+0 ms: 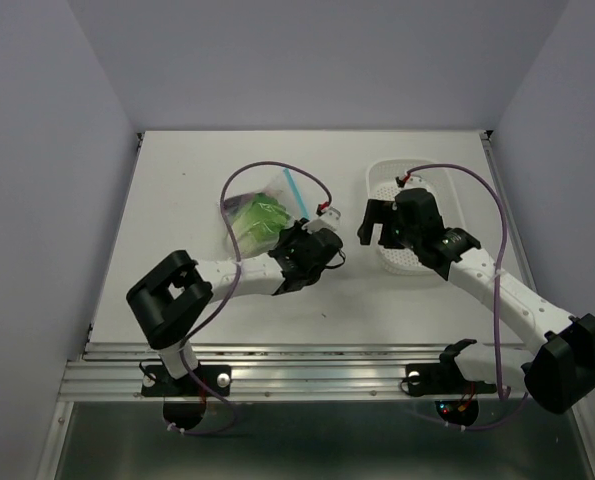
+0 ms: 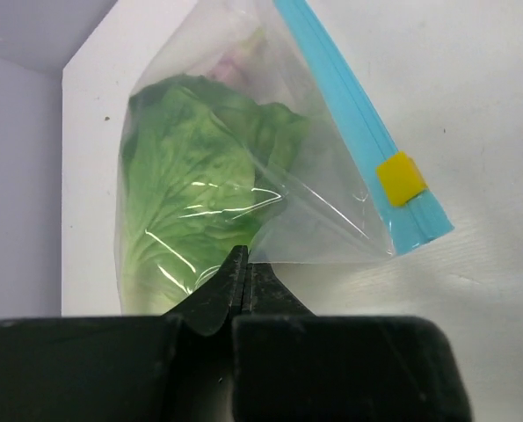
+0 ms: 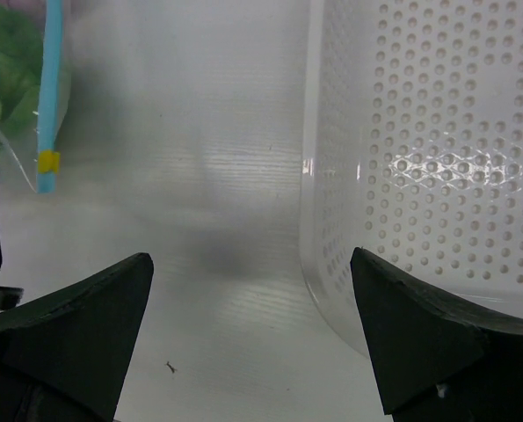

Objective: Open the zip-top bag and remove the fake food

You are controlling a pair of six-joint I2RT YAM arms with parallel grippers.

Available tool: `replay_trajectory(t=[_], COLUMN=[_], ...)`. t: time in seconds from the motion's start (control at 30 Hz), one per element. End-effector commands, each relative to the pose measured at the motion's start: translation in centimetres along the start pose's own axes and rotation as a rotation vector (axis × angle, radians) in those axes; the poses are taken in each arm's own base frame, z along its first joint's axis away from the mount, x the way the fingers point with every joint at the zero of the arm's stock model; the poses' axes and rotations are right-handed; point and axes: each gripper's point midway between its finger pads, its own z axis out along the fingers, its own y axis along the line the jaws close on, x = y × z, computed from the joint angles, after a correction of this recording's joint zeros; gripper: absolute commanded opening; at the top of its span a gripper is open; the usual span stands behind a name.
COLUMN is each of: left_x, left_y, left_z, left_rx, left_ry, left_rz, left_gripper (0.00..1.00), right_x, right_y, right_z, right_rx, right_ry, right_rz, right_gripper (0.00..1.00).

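The clear zip-top bag [image 1: 267, 205] lies at the table's middle left, its blue zip strip [image 2: 349, 114] carrying a yellow slider [image 2: 400, 178]. Through the plastic shows the fake food: a green leafy piece [image 2: 191, 193] fills most of the bag, and something pale pinkish [image 2: 232, 63] sits behind it. My left gripper [image 2: 242, 264] is shut, pinching the bag's near edge, with film pressed between the fingers. My right gripper [image 3: 250, 259] hangs open and empty over bare table between the bag [image 3: 6, 79] and the basket.
A white perforated basket [image 1: 447, 185] stands at the right, its wall [image 3: 437, 158] just beside my right gripper's right finger. The left arm's purple cable loops over the bag. Walls close in the table on the left, the back and the right.
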Motion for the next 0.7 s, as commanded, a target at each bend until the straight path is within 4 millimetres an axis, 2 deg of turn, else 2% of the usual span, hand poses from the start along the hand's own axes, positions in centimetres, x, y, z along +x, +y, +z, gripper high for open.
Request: replay_trajectory(t=[0.0,0.17,0.33,0.67], left_x=[-3.1,-3.3,-3.4,-4.5], left_y=[4.1,5.2,5.4,5.8], left_z=[-2.1,-3.6,-4.4,-6.4], left_rx=[-0.056,0.004,0.054,0.174], left_ry=[-0.12,-0.167,-0.192,-0.263], left_rz=[-0.264,-0.385,-0.453,-0.521], left_gripper=[0.0,0.0,0.0,0.0], right_x=[-1.8,-1.6,-1.3,-0.5], right_y=[2.0,2.8,3.7,5.3], right_z=[-0.9,-1.0,-1.1,-1.7], right_rx=[-0.096,-0.132,-0.176,-0.266], right_ry=[-0.037,-0.019,0.006,0.045], right_rz=[-0.001,0.032,0.049,0.09], right_gripper=[1.0,1.0,1.0,1.0])
